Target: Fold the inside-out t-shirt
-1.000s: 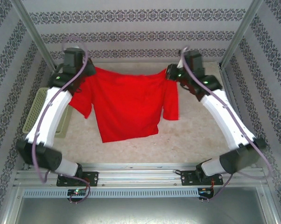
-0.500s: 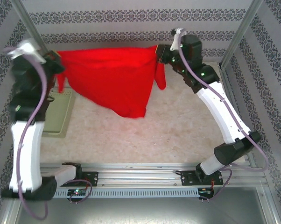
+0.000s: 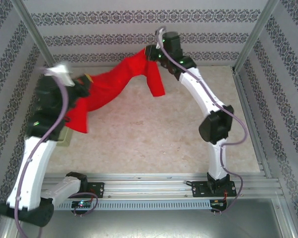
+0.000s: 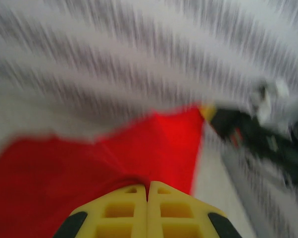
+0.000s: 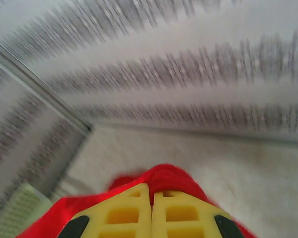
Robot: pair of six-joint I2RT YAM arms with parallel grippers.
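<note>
Inside-out t-shirt [image 3: 114, 82] hangs in the air btwn the two grippers, lifted off the table [image 3: 154, 144]. The left gripper [image 3: 82, 81] has its left end, over the far-left part of the table. The right gripper [image 3: 150, 52] has its right end, farther back and close to the patterned far wall [image 3: 139, 29]. Both sets of jaws are clamped on red cloth. In the left wrist view the yellow fingers [image 4: 119, 213] meet w/ no gap and cloth spreads out beyond them. In the right wrist view the yellow pads [image 5: 124, 213] also meet, w/ cloth bunched at the tips.

Shirt is pulled into a bunched band. Its long axis slants from near-left to far-right, and the left end looks higher. A loose flap hangs down at each end, one below the left gripper and one just below the right gripper.

Open tabletop lies under the shirt and on its near side. The pale green basket [image 5: 15, 208] sits at the left edge, mostly behind the left arm in the top view. Right arm crosses the table's right half. Both wrist views are motion-blurred.
</note>
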